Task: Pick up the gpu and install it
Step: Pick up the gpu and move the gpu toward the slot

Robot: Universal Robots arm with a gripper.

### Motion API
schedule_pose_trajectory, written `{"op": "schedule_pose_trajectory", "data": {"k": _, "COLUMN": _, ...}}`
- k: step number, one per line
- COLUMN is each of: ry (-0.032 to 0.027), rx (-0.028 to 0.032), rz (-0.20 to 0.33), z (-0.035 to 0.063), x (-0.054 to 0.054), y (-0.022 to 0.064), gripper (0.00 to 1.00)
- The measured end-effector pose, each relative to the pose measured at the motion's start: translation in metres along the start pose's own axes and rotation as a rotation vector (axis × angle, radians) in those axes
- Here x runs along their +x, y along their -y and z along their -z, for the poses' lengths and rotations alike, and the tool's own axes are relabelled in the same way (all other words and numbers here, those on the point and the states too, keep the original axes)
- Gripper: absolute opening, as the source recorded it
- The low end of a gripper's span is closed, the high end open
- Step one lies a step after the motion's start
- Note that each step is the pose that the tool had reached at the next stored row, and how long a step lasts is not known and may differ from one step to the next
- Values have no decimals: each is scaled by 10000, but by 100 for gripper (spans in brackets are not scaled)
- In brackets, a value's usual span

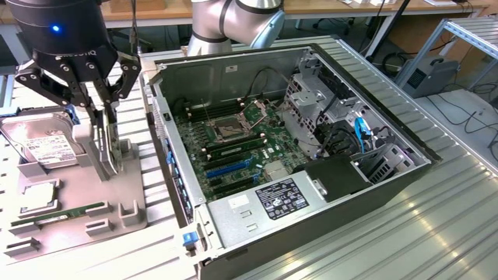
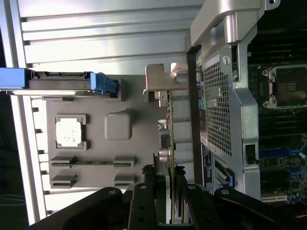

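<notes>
One card, the gpu [image 1: 114,153], stands upright on its long edge in a grey tray [image 1: 134,189]. The tray lies on the slatted metal bench [image 1: 435,233] just beside the open computer case [image 1: 374,181], on the exterior view's left of the case. Of the parts in the tray, the gpu is the nearest to the case and runs alongside the case's wall.

The jaws hang over the card from above and are closed on the gpu, with black fingers [image 2: 144,203] against either face of the board. In the wrist view the card shows edge-on between them, its pale metal bracket [image 2: 160,81] at the end away from the fingers. Whether the card has left its seat in the tray cannot be told.

Farther from the case than the gpu, a silver hard drive [image 1: 43,146] with a white label lies in the tray. A square processor [image 1: 35,195] and a slim green memory stick [image 1: 74,211] sit in the tray too, also farther from the case. Inside the case the green motherboard [image 1: 265,131] lies exposed, with blue and black expansion slots [image 1: 230,169] on its tray side.
</notes>
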State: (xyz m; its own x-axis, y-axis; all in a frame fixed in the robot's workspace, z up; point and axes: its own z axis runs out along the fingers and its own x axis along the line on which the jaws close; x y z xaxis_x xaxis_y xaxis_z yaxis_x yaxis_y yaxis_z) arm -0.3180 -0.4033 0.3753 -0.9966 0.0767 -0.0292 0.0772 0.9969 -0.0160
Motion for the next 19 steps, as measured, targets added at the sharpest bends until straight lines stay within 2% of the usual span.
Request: {"op": "schedule_pose_trajectory", "data": {"k": 19, "ry": -1, "rx": 1, "rz": 0, "z": 169, "x": -5, "y": 3, "gripper": 27}}
